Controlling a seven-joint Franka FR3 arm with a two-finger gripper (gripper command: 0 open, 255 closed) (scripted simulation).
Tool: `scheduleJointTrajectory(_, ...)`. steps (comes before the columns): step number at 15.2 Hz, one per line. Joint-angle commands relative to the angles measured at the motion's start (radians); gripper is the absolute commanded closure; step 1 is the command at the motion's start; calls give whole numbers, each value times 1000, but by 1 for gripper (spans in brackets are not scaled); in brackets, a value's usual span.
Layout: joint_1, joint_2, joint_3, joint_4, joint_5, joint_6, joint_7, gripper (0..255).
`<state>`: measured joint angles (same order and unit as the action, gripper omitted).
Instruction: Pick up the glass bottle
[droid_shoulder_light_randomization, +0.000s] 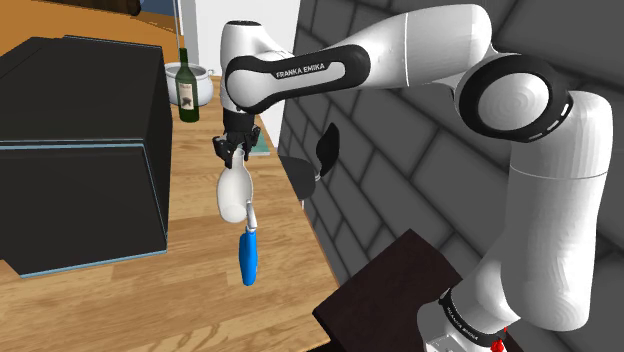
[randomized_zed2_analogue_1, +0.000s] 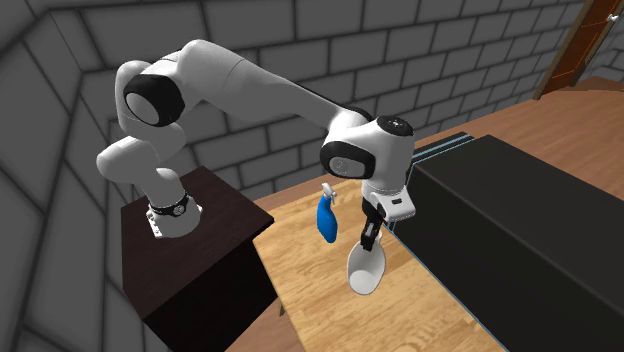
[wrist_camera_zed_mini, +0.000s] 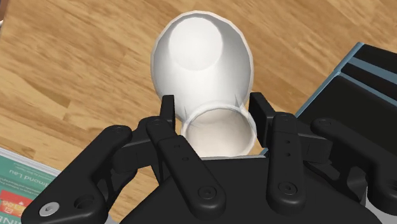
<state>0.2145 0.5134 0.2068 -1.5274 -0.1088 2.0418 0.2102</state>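
A plain white bottle (wrist_camera_zed_mini: 203, 60) with a round body and a short open neck hangs beneath my gripper (wrist_camera_zed_mini: 215, 114). The two black fingers (wrist_camera_zed_mini: 168, 109) clasp its neck from both sides, so the gripper is shut on it. In the shoulder view the bottle (droid_shoulder_light_randomization: 232, 193) sits under the gripper (droid_shoulder_light_randomization: 236, 152) over the wooden table (droid_shoulder_light_randomization: 130, 300). The second exterior view shows the bottle (randomized_zed2_analogue_1: 363, 270) below the gripper (randomized_zed2_analogue_1: 371, 236), beside the black box. Whether its base touches the wood I cannot tell.
A blue spray bottle (droid_shoulder_light_randomization: 248, 256) is just beside the white one. A big black box (droid_shoulder_light_randomization: 80, 150) takes up the shoulder view's left. Far back stand a green wine bottle (droid_shoulder_light_randomization: 186, 88) and a white pot (droid_shoulder_light_randomization: 203, 82). A teal booklet (wrist_camera_zed_mini: 25, 191) lies near the grey brick wall (droid_shoulder_light_randomization: 400, 170).
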Motion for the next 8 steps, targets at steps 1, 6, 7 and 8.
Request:
scheduleJointTrajectory(1,0,1,0,-1,0,0,0,255)
scheduleJointTrajectory(6,-2,-5,0,3,1,-10,-2,255)
scheduleJointTrajectory(7,-2,-10,1,10,3,-21,-3,255)
scheduleJointTrajectory(8,-2,-14,1,17,4,-33,-3,255)
